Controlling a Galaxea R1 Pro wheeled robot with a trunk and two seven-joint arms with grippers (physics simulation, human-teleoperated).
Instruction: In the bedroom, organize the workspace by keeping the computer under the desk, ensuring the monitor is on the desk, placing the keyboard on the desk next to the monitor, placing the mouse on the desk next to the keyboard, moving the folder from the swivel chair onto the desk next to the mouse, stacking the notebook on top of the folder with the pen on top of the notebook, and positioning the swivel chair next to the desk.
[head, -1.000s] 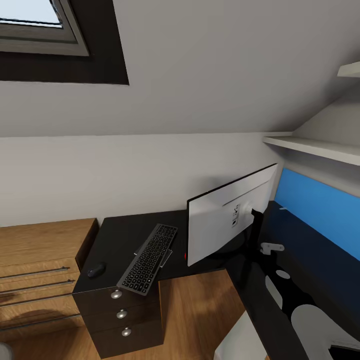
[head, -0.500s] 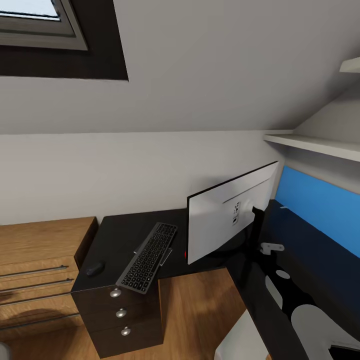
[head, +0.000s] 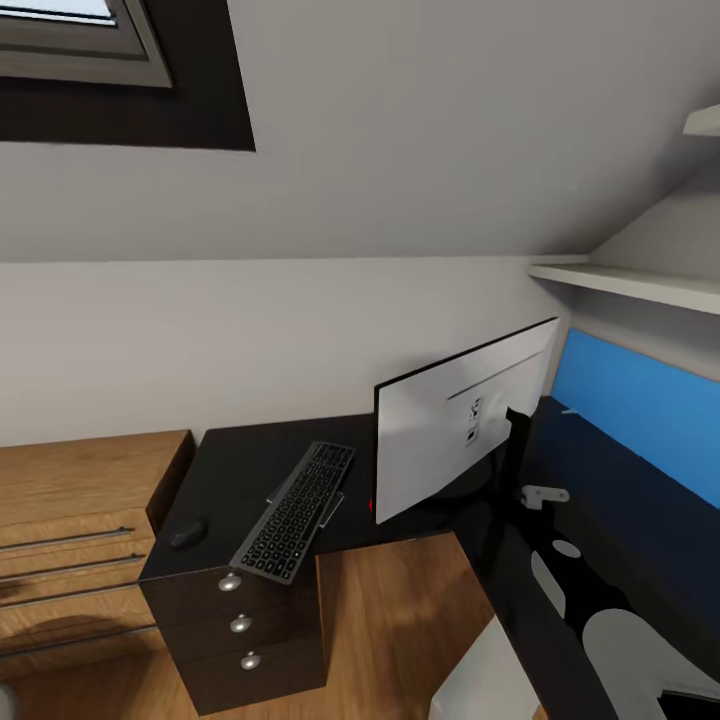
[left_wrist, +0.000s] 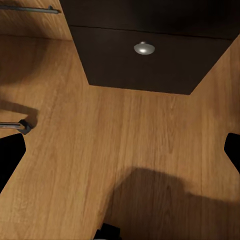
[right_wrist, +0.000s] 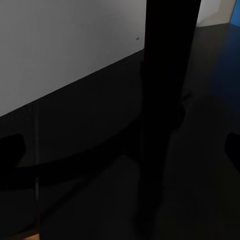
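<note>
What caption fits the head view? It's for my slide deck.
Keyboard overhanging the black desk, mouse left of it, monitor back-on.

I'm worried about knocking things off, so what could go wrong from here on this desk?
The keyboard lies slanted with its near end poking past the desk edge above the drawers; a nudge could tip it to the floor. The mouse sits close to the same edge. The right wrist view looks closely at the monitor stand, so a swing there might topple the screen.

- Head view: even, soft, sharp; pale reflections on the glossy desk
- Left wrist view: warm floor with broad soft shadows
- Right wrist view: very dim, nearly black, detail lost
</note>
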